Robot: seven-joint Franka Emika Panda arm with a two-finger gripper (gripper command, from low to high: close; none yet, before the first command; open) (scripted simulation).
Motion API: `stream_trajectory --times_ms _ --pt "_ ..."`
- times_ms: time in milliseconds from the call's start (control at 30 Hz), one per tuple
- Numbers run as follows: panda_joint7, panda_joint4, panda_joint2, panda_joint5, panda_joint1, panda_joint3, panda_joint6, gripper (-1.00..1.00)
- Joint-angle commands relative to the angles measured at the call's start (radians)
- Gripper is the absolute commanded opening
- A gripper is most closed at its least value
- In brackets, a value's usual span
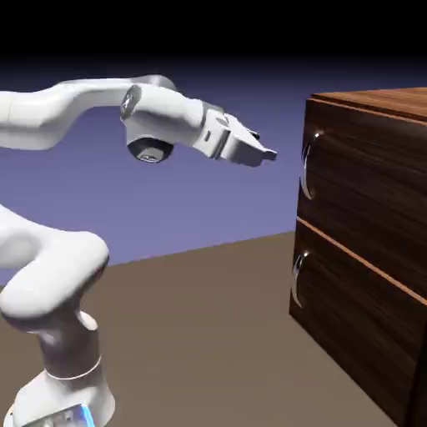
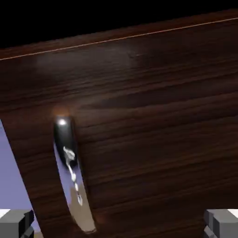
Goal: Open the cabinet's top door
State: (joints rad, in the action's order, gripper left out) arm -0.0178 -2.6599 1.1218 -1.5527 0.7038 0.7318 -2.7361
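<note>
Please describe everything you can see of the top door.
The top door is the upper front panel of the cabinet: dark, glossy brown wood grain, rectangular. It appears shut, flush with the front, with a thin orange seam below it. One curved silver handle stands upright near its edge toward the arm. Nothing touches it; the open hand hangs a little short of the handle.

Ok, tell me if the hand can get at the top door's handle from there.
Probably yes: the hand is open, aimed at the top door's handle, with only empty air between them.
</note>
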Motion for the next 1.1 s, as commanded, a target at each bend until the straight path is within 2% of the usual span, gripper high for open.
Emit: stream_trajectory --times_ms 0,867,1033,1067 --pt "-0.021 0.004 0.015 -0.044 0.020 0.021 0.008 0.00" --pt "-0.547 0.108 0.398 -1.119 0.516 0.527 0.217 0.00" --pt "-0.548 0.251 0.380 -1.159 0.671 0.565 0.228 0.00" --pt "-0.548 0.251 0.380 -1.159 0.671 0.565 0.228 -1.00"
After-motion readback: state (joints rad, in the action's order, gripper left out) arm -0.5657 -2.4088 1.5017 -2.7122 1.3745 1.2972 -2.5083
